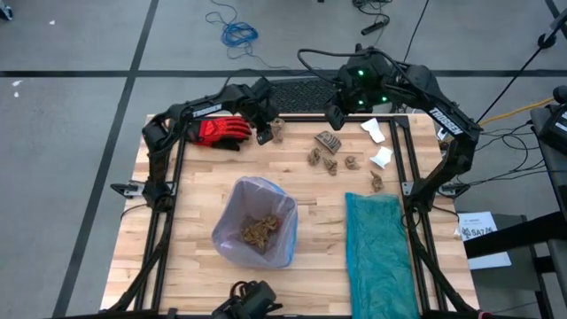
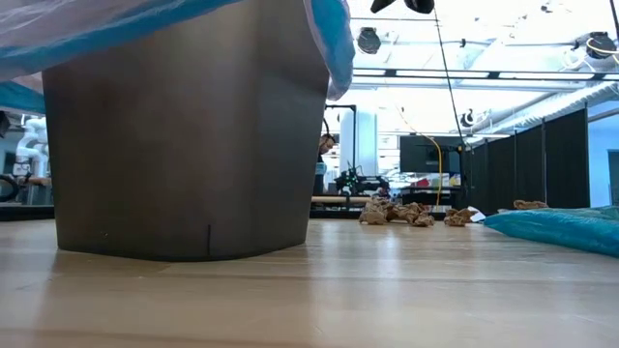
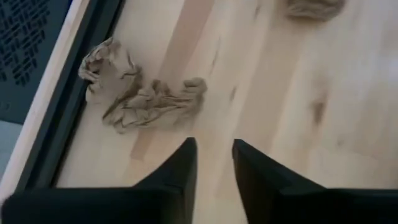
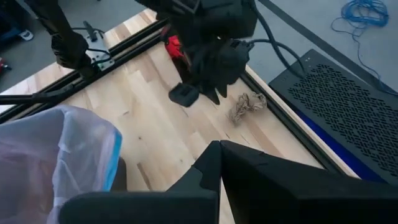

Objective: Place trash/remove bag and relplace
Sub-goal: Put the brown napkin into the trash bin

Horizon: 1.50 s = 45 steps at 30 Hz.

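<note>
The dark bin (image 1: 255, 223) stands mid-table, lined with the pale lilac bag (image 1: 266, 190), with tan paper lumps (image 1: 259, 230) inside. More tan lumps (image 1: 330, 151) and white scraps (image 1: 379, 146) lie near the table's far edge. My left gripper (image 3: 214, 163) hovers over the far-left area, its fingers a narrow gap apart, just short of one crumpled tan lump (image 3: 140, 93) beside the frame rail; it touches nothing. My right gripper (image 4: 221, 152) is shut and raised above the far middle of the table (image 1: 337, 115). In the low view the bin (image 2: 184, 135) fills the left.
A red glove (image 1: 221, 131) lies at the far left, beside my left arm. A teal-green plastic bag (image 1: 376, 252) is spread along the table's right side. A black frame rail (image 3: 68, 106) and a dark perforated panel (image 4: 348, 93) border the far edge. Bare wood (image 1: 204, 168) lies left of the bin.
</note>
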Tool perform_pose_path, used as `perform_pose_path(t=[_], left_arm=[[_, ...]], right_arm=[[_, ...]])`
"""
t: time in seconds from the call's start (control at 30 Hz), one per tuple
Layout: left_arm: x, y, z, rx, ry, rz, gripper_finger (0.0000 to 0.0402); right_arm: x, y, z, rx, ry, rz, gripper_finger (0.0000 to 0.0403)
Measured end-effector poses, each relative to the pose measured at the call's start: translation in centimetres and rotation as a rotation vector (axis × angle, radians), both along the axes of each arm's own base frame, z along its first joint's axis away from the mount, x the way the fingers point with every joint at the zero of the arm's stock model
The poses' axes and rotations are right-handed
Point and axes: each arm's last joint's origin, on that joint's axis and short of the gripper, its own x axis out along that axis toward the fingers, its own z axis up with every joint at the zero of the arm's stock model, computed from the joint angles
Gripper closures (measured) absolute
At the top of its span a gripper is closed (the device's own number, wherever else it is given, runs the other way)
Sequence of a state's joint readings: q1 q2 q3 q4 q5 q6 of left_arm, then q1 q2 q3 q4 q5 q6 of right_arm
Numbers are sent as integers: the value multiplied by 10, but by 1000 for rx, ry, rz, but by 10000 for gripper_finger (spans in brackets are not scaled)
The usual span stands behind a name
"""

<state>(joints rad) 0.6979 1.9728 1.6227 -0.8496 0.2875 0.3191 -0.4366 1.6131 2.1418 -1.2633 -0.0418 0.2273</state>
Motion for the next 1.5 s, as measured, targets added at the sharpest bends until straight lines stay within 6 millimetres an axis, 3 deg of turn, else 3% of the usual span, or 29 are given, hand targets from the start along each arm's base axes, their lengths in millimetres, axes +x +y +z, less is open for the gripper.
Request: perform_pose_path(t=[0.3,0.7,0.87,1.0,1.13,1.33,1.5], left_arm=[[18,12,-26,45,-21,102,218],[30,22,-73,45,58,155,212],[29,27,-81,-21,45,242,235],[28,28,-80,-26,38,248,303],[27,25,-71,-89,-2,233,388],[26,13,-26,-90,-97,223,399],[12,-10,37,-38,-194,195,400]], right_arm=[[0,0,0,0,-1,1,403],[0,0,0,8,-4,3,403],[0,0,0,19,-7,-7,403],[1,2,0,20,-6,3,403],[3,5,-1,18,-2,19,403],[3,8,-1,0,8,48,403],[4,11,-1,-21,18,80,403]])
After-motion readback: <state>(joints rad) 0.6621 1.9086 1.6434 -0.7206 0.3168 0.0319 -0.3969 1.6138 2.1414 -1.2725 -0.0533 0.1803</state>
